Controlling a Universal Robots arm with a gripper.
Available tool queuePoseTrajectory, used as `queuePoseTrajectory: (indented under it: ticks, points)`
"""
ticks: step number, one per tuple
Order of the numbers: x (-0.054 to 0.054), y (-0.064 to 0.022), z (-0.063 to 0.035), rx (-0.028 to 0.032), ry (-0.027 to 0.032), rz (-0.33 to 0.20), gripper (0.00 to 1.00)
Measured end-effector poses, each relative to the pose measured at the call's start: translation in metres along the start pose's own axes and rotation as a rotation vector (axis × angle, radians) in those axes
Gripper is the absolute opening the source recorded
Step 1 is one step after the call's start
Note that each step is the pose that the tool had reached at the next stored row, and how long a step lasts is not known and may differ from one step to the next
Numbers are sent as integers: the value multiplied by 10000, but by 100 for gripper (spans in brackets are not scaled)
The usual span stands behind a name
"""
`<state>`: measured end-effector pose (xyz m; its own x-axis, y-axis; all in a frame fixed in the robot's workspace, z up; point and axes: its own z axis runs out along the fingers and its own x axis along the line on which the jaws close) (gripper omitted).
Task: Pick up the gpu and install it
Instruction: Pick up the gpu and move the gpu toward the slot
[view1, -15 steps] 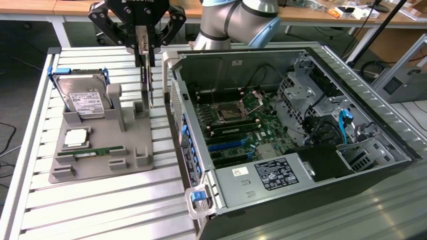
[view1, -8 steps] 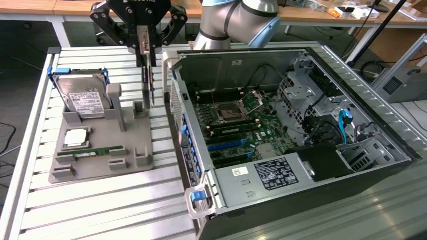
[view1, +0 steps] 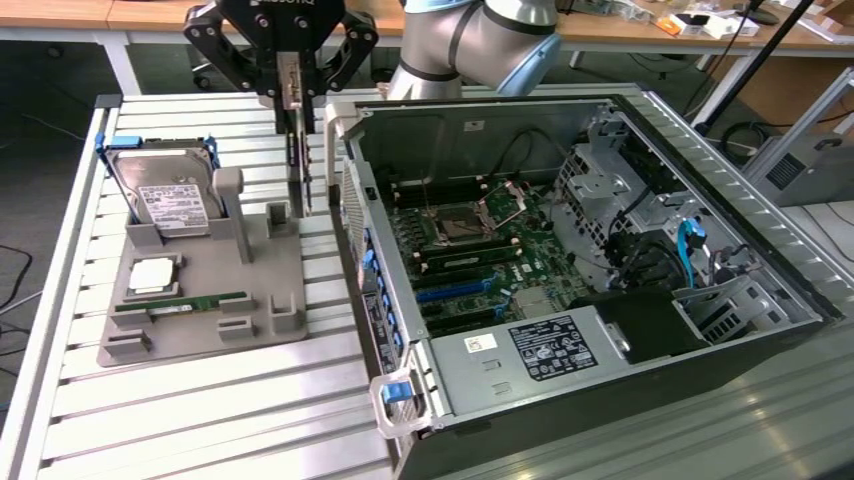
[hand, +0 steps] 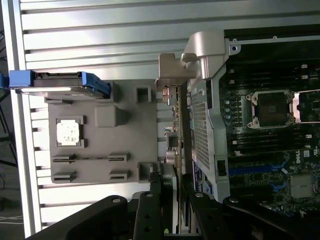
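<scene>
Exterior view: we note the claw (view1: 296, 92) clenched on the gpu (view1: 302, 160). The card hangs upright and edge-on between the grey holder (view1: 267, 290) and the open computer case (view1: 641, 110). A hard drive (view1: 171, 200) stands in the holder and a RAM stick (view1: 180, 302) lies in it. The holder sits on the slatted desk (view1: 200, 400).

Wrist view: we see the gpu (hand: 178, 140) edge-on, just beside the case wall (hand: 207, 125), with its silver bracket (hand: 172, 70) at the end away from the claw (hand: 171, 200). The claw pinches the card's two faces. The motherboard (hand: 270, 150) lies inside the case.
</scene>
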<state>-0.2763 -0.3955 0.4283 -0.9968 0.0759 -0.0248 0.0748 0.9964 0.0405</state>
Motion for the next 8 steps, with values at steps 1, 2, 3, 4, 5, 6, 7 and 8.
queuePoseTrajectory:
  ticks: [1,2,3,4,5,6,7,8]
  points:
    - [-2,0,0,1,0,1,27]
    - [-6,0,0,2,0,1,27]
    - [-8,1,0,2,0,1,27]
    - [-12,1,0,3,0,0,27]
    - [-15,1,0,3,0,0,27]
    - [-18,1,1,4,-1,1,27]
    - [-19,1,1,4,-1,0,27]
    - [-22,2,1,6,-1,1,27]
